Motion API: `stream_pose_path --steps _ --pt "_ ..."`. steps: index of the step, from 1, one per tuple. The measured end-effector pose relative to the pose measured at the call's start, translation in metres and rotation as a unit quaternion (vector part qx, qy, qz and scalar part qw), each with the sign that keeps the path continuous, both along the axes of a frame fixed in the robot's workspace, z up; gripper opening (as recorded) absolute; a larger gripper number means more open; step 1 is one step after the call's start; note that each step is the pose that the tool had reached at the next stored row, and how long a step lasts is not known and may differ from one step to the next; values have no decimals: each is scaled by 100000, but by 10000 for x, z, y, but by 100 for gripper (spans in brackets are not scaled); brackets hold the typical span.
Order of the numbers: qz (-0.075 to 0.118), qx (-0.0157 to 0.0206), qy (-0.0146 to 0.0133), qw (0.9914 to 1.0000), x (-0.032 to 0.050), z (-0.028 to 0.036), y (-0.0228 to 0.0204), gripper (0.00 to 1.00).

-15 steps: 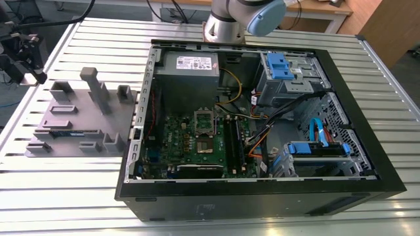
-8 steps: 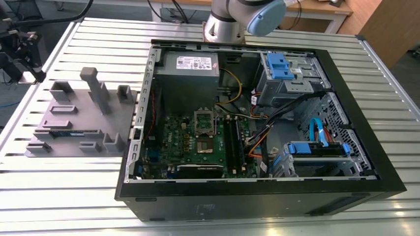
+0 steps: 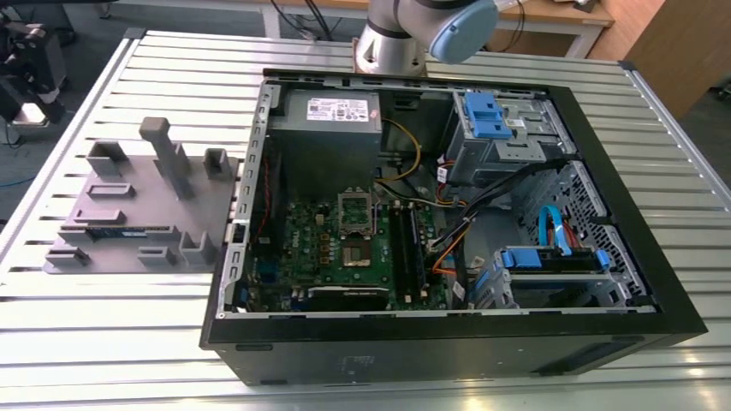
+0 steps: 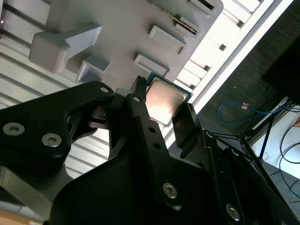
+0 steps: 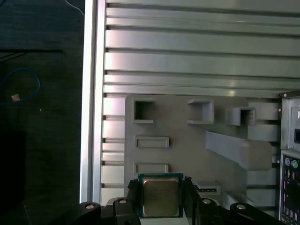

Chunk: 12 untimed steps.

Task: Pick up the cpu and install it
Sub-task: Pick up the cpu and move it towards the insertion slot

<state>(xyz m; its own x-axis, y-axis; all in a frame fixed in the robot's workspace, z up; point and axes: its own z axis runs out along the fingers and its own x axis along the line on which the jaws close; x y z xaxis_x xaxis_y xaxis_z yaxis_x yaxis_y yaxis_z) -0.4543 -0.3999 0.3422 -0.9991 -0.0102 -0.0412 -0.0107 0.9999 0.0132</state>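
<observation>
Silver top toward both wrist cameras, the cpu (image 5: 161,197) sits flat between the two black fingers (image 5: 132,200) of the pincer (image 4: 163,97). The pincer is closed on two opposite sides of the chip and grips it by its thin green rim. The chip is close to square, so it has no real long axis. In the first wrist view its sides run parallel to the edges of the grey tray (image 5: 187,150). It hangs above that tray near one of its edges, and in the second wrist view the tray's raised pockets and posts show behind it.

In the exterior view the grey tray (image 3: 128,193) lies near the edge of the slatted aluminium counter (image 3: 115,330) on the exterior view's left. A long dark memory stick (image 3: 116,231) is seated in one of its slots. Just beside the tray, from the middle of the counter toward the exterior view's right, the open black computer case (image 3: 457,347) lies on its side. The green motherboard (image 3: 325,253) faces up inside it. The arm (image 3: 400,38) rises at the counter's far edge, behind the case.
</observation>
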Motion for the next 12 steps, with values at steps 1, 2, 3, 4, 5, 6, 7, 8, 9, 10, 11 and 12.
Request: stream_pose_path --steps 1,2,3,4,5,6,7,8,9,10,11,12 --pt "1 1 -4 100000 0 27 0 47" --pt "1 1 -2 100000 0 50 0 47" --pt "0 0 -1 100000 0 66 0 47" --pt "1 -1 -2 100000 0 81 0 47" --pt "1 -2 1 100000 0 92 0 47" --pt "2 5 -10 100000 0 93 0 47" --pt "3 7 -15 100000 0 93 0 47" --pt "3 8 -18 100000 0 93 0 47" --pt "2 6 -13 100000 0 94 0 47" --pt "1 2 -5 100000 0 95 0 47" --pt "3 1 -5 100000 0 95 0 47" --pt "1 1 -4 100000 0 96 0 47"
